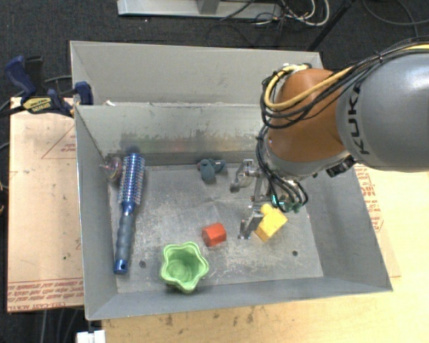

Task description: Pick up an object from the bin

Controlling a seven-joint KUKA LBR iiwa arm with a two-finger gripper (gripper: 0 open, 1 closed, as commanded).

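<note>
From my station I see the claw [244, 204] low over the floor of the bin [93, 191], hanging under the arm's orange wrist cover, which comes in from the camera view's right. Its two metal fingers [239, 180] stand apart, one tip toward the back wall and the other toward the front, with bare floor between them. Just beside the front tip, on its right and partly tucked under the wrist, lies a yellow block [272, 224]. It seems to touch that finger from the outside, though I cannot be sure of contact, and it is not between the fingers. Close to the claw's left, slightly nearer the front, sits a small red cube [214, 234], apart from the fingertips. Behind and to the left of the claw, near the back wall, lies a small grey-blue piece [210, 170]. Farther left and toward the front wall stands a green flower-shaped cup [184, 266]. Farthest from the claw, along the left wall, a blue hairbrush [127, 206] lies lengthwise, with its bristled head toward the back.
</note>
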